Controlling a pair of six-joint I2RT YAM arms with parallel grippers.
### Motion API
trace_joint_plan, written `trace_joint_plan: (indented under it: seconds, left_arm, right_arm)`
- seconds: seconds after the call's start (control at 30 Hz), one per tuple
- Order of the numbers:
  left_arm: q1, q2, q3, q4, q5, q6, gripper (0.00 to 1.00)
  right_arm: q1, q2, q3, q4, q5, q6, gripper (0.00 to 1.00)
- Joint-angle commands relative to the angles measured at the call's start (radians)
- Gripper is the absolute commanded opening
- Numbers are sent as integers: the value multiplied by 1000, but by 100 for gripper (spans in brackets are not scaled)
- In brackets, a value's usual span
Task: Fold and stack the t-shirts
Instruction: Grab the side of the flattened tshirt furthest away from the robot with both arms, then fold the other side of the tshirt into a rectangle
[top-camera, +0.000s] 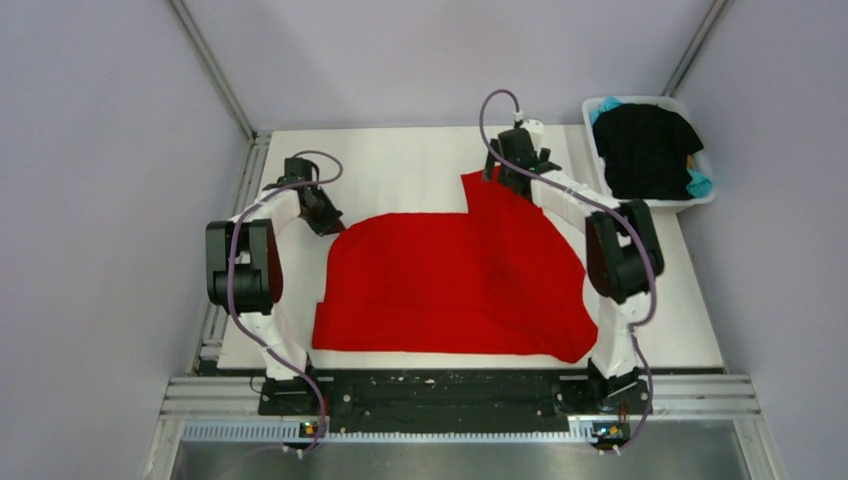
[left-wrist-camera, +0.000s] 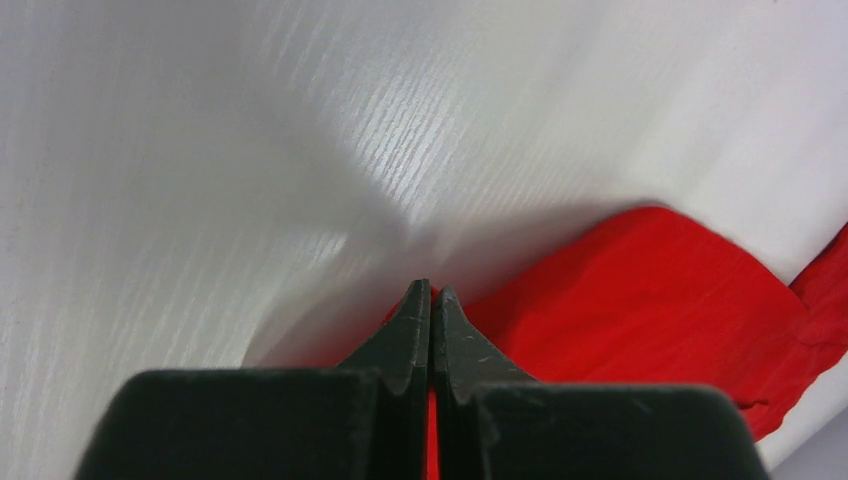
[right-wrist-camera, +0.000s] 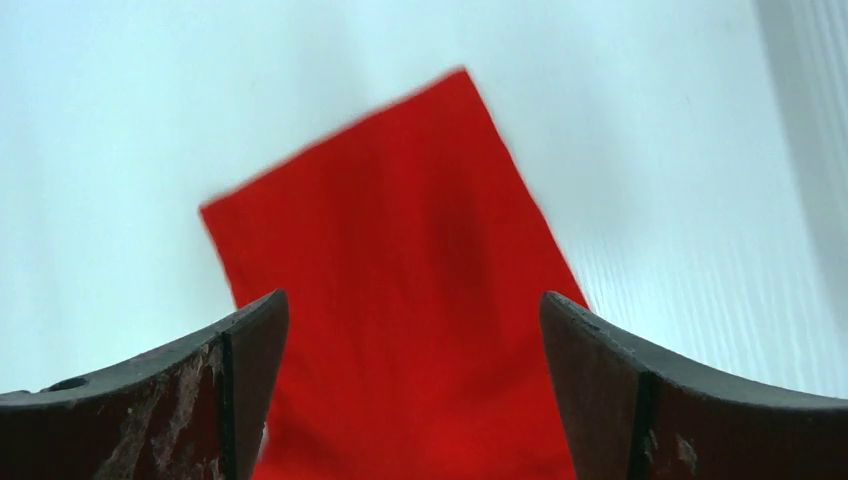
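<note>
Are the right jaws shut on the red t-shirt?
No, the right wrist view shows the right jaws wide apart, the red t-shirt loose below them.

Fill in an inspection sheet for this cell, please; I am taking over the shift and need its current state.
surface: white table, bare beyond the shirt.
job's things: red t-shirt spread mid-table, one sleeve pointing to the far side; black t-shirt bunched in the white tub at far right, teal cloth peeking from under it.
clutter: nothing seen.
grippers: left gripper shut on the red t-shirt's far left edge; right gripper open over that sleeve.
cables: purple cables loop along both arms.
surroundings: plain walls; metal rails at the near edge.
</note>
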Motion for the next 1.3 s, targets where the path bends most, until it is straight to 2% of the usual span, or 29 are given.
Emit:
trace_joint_plan:
  seconds: [0.0, 0.23, 0.4, 0.53, 0.73, 0.77, 0.87, 0.93, 1.0, 1.17, 1.27]
  left_arm:
    - [-5, -49, -11, 22, -20, -14, 0]
    - [-9, -50, -10, 13, -64, -14, 0]
    - [-10, -31, 11, -7, -75, -12, 0]
    - [-10, -27, 11, -9, -79, -18, 0]
    - [-12, -36, 11, -12, -91, -19, 0]
    - [-11, -37, 11, -14, -93, -18, 0]
    - [-12, -39, 14, -14, -90, -18, 0]
    - [-12, -38, 16, -16, -86, -20, 0]
    - [-12, -34, 20, -12, -71, -19, 0]
    - [-12, -43, 17, -7, -44, -15, 0]
    - [-14, -66, -7, 5, -35, -7, 0]
  right_arm:
    - [-23, 256, 282, -45, 75, -88, 92]
    - [-43, 572, 677, -106, 49, -132, 87]
    - [-43, 662, 759, -122, 43, -135, 86]
    - [-43, 628, 693, -113, 29, -123, 81]
    - [-42, 511, 507, -63, 26, -113, 62]
    - [-42, 484, 467, -38, 37, -111, 57]
    - [-43, 409, 380, 27, 53, -105, 33]
    - [-43, 382, 355, 53, 45, -106, 20]
    - [-42, 368, 354, 62, 24, -126, 2]
    - [-26, 297, 333, 76, 2, -202, 0]
    - [-10, 182, 219, 108, 12, -228, 0]
